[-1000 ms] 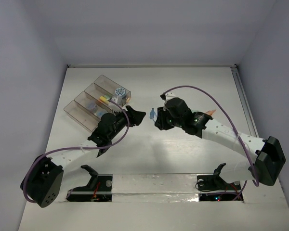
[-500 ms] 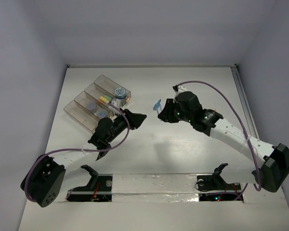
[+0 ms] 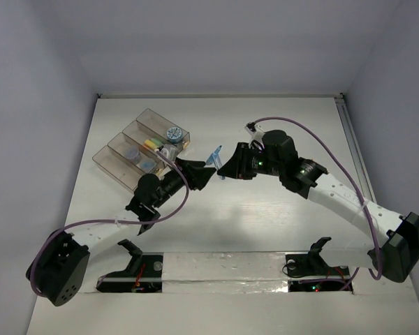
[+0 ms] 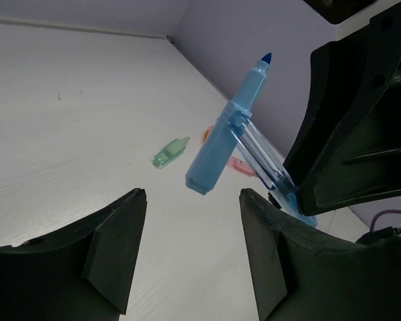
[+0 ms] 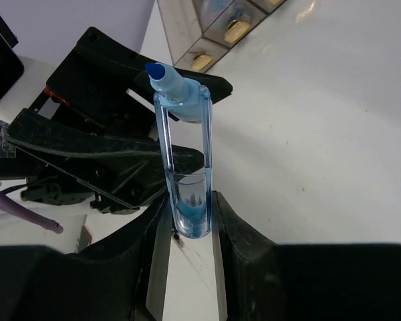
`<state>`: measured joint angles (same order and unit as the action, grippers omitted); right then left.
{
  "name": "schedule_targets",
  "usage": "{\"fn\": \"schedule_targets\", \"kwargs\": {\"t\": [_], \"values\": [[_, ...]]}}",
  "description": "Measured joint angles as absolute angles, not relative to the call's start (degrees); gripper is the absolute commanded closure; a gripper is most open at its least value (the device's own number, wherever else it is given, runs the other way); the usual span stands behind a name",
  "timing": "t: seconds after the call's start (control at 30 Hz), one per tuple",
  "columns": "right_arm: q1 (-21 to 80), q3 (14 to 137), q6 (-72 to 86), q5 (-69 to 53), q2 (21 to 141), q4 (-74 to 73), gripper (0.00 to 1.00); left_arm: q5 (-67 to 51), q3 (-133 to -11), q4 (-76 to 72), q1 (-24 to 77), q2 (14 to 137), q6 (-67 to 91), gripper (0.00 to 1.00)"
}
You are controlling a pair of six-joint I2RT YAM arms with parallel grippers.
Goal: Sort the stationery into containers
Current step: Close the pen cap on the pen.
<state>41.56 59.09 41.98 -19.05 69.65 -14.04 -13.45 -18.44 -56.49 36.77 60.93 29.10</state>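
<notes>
white table (image 3: 279,118) — pale lilac walls (image 3: 216,42)

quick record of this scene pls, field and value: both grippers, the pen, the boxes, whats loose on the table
right gripper: shut on the blue pen, held in the air with its tip away from the left arm
left gripper: open, gripping nothing, facing the pen
containers: far left of the table; they hold a tape roll, a yellow pen and other small items
loose on table: green pen, pink pen
stage: probably a handover between the arms, not yet done
</notes>
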Motion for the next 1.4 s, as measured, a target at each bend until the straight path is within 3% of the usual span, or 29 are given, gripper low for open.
{"fn": "schedule_targets", "kwargs": {"t": [0.23, 0.47, 0.6, 0.83, 1.0, 1.3, 1.4], "values": [[41.56, 57.19, 44.93, -22.92, 68.07, -11.75, 0.88, -11.62, -18.24, -56.23, 37.8, 56.21, 26.46, 0.46], [41.56, 55.0, 47.11, -25.02, 66.78, -10.72, 0.88, -11.57, -18.06, -56.34, 38.96, 55.81, 25.15, 0.66], [41.56, 54.46, 48.29, -26.04, 66.76, -9.72, 0.88, -11.94, -18.04, -56.34, 39.38, 55.72, 24.53, 0.67], [41.43, 54.35, 50.19, -27.42, 66.76, -8.32, 0.89, -13.41, -18.04, -56.18, 40.36, 55.48, 23.59, 1.0], [41.21, 54.37, 50.78, -27.97, 66.48, -8.47, 0.88, -13.37, -18.02, -54.48, 40.47, 53.63, 23.14, 1.0], [38.92, 54.39, 50.63, -26.17, 63.86, -10.52, 0.74, -13.19, -18.02, -51.48, 40.91, 52.53, 23.31, 1.0], [38.24, 54.59, 50.19, -23.83, 62.85, -11.33, 0.74, -13.34, -17.47, -50.37, 41.21, 52.36, 23.81, 1.0]]}}
